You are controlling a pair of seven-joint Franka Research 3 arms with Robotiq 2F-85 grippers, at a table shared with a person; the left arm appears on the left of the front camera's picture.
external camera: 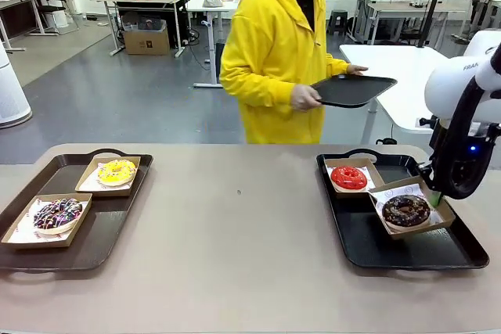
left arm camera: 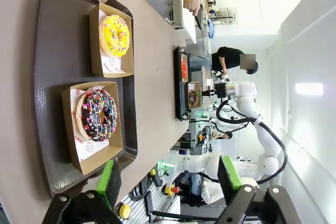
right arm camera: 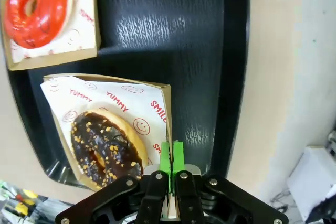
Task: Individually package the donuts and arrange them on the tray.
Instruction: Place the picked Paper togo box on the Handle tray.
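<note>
Pinching the edge of a cardboard box (right arm camera: 157, 124), the right fingers (right arm camera: 171, 161) are pressed flat together, green pads meeting on the box wall or its printed liner; which of the two they grip is hard to make out. That box holds the dark chocolate donut (external camera: 405, 210) and hangs tilted from the fingers just above the right-hand black tray (external camera: 368, 248), which suggests it is being set down rather than dragged. Just beside it, square to the tray, the red donut (external camera: 348, 178) rests in its own box (external camera: 352, 167).

The left fingers (left arm camera: 168, 179) stand wide apart, holding nothing, hovering off the near end of the left tray (external camera: 117, 209). On that tray the yellow donut (left arm camera: 115, 35) and the sprinkled chocolate donut (left arm camera: 97, 115) each lie in a paper-lined box, near each other but not touching. All four donuts look packaged; arranging seems to be what remains.

Across the tabletop (external camera: 235, 224) a person in a yellow hoodie (external camera: 270, 52) holds a third tray (external camera: 352, 89) level with both hands; what it is meant for is unclear. From the front, the right arm's green fingertips show at the box's edge.
</note>
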